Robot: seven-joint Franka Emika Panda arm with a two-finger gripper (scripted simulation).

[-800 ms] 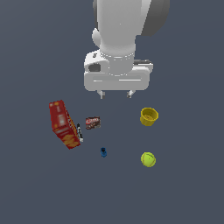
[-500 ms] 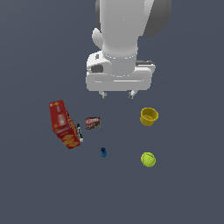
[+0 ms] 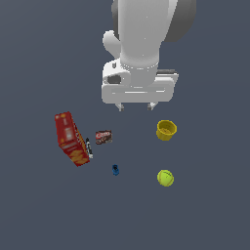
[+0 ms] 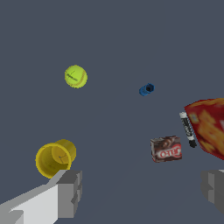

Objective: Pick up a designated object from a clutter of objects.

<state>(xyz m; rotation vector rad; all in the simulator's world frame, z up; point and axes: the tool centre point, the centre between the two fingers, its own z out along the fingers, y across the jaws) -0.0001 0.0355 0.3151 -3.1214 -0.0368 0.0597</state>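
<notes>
1. Tool [image 3: 136,107] hangs above the bench [image 3: 39,210], fingers spread wide with nothing between them; in the wrist view both fingertips [image 4: 70,192] sit far apart at the frame edge.
2. Tennis ball [image 3: 165,177], yellow-green with thin curved seam lines, lies alone on the bench toward the exterior view's right, low in that view. Nothing touches it.
3. Yellow cup [image 3: 166,130] stands near the ball but apart from it, higher in the exterior view, mouth tilted open toward the camera. It is the item nearest under the tool, off to the exterior view's right of the fingers.
4. Small blue item [image 3: 115,170] sits on its own to the exterior view's left of the ball, well apart; too small to identify.
5. Dark packet [image 3: 103,137] lies flat near the middle of the clutter, red and white print on top, text unreadable.
6. Black marker [image 3: 89,147] lies just beside the red box [image 3: 71,138], along its edge on the packet side; cannot tell if they touch.
7. Red box is farthest to the exterior view's left, tilted, with yellow print on its face.
</notes>
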